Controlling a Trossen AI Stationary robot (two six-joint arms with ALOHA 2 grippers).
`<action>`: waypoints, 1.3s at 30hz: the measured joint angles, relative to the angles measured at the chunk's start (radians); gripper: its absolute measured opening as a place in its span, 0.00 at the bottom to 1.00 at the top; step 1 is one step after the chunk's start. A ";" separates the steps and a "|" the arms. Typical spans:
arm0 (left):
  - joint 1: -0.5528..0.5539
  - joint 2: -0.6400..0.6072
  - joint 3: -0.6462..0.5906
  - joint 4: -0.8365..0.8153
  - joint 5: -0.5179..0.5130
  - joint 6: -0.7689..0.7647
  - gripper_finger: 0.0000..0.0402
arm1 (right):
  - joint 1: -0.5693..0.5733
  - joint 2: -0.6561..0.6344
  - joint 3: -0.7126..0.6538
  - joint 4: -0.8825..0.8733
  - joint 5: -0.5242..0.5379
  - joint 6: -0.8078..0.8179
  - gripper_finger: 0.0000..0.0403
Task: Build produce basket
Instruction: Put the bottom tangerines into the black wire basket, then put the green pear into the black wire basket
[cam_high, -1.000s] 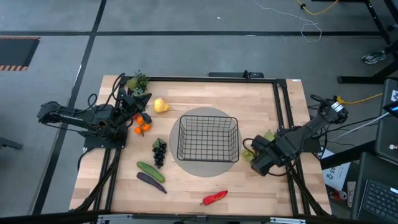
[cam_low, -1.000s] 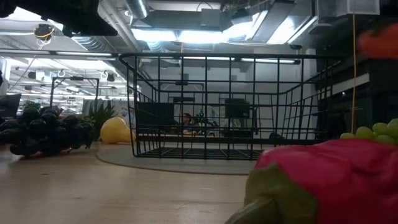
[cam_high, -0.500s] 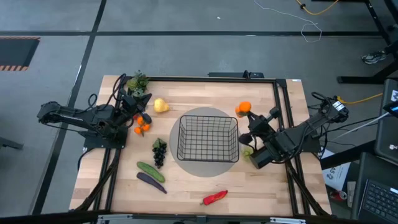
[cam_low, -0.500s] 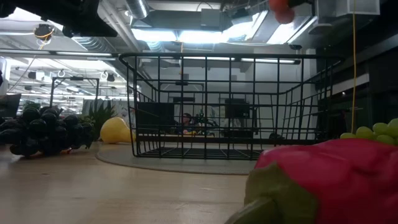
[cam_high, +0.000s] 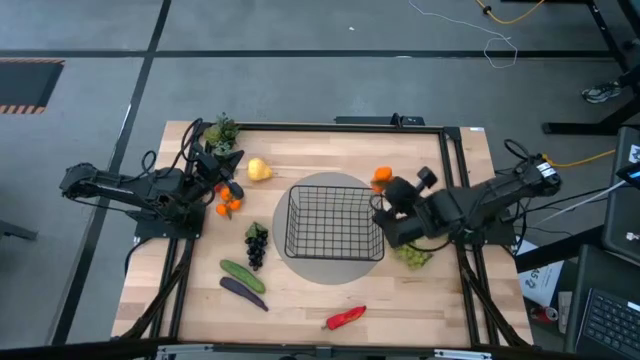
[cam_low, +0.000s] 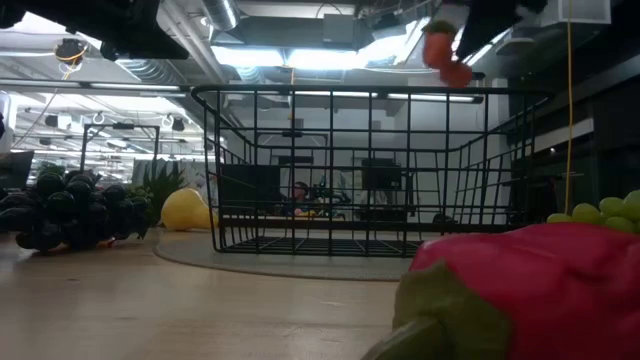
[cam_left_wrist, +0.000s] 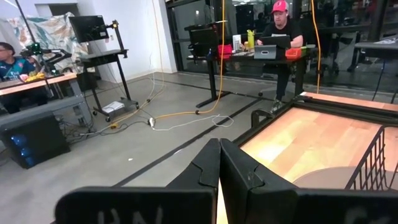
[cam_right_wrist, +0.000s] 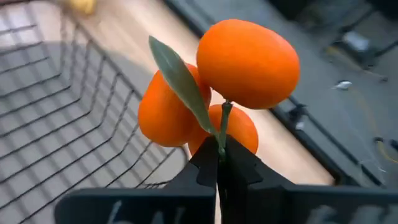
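Oranges, three glossy round ones joined on a short green stem with a single long leaf, hang pinched by that stem in the right gripper, whose fingers are clamped together on it. In the high view the cluster sits in the air just beside the far right corner of the basket, a black wire-mesh tub with open grid sides standing on a grey round mat in the middle of the wooden table. From the low view the oranges float just above the basket's rim. Green grapes lie on the table near the right arm. The left gripper, fingers pressed together and empty, waits at the table's left side near the yellow pear and a second orange cluster.
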 joint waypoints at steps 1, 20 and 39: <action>0.000 0.000 0.000 0.000 0.000 0.000 0.00 | -0.018 0.001 0.000 0.054 -0.030 -0.074 0.00; 0.000 0.000 0.000 -0.037 0.000 -0.034 0.00 | -0.345 0.001 0.001 0.787 -0.709 -0.944 0.02; 0.000 0.000 0.000 -0.051 0.008 -0.074 0.00 | -0.342 0.001 0.001 0.824 -0.718 -0.942 0.26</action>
